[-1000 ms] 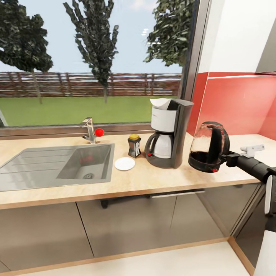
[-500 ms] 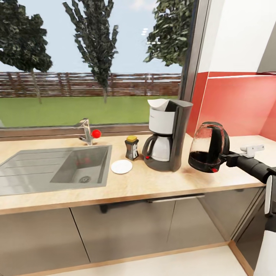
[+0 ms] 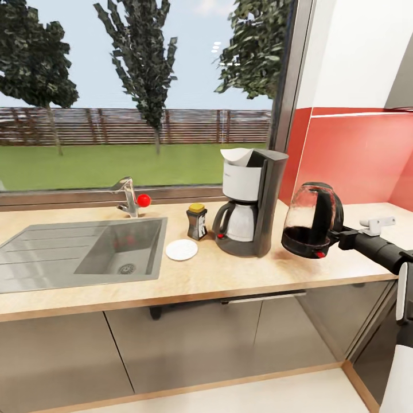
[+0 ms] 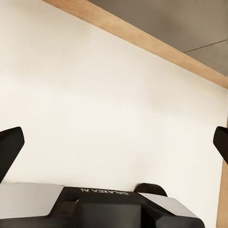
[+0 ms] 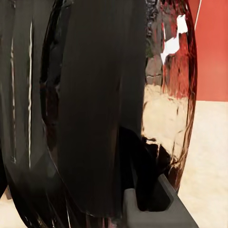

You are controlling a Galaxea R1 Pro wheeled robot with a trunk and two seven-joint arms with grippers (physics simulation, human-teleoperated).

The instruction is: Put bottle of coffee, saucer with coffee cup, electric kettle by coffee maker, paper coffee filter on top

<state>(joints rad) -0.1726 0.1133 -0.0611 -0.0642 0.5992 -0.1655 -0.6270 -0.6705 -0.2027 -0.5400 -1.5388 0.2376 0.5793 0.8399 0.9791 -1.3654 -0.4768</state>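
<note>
One rounded clear-glass kettle [image 3: 312, 221] with black handle, lid and base sits tilted at the right of the pale wood tabletop [image 3: 229, 274], its handle clamped in the right hand [image 3: 339, 236]. Beside it stands one boxy black-and-white coffee maker [image 3: 249, 201] topped by a white paper filter [image 3: 239, 155], then one yellow-lidded brown jar [image 3: 197, 221] and one flat round white saucer [image 3: 182, 249]. The left hand [image 4: 114, 142] hangs with fingers spread wide over pale floor.

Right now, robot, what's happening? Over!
Right gripper holding kettle by its handle beside coffee maker. Left gripper open. Nothing in the way.
</note>
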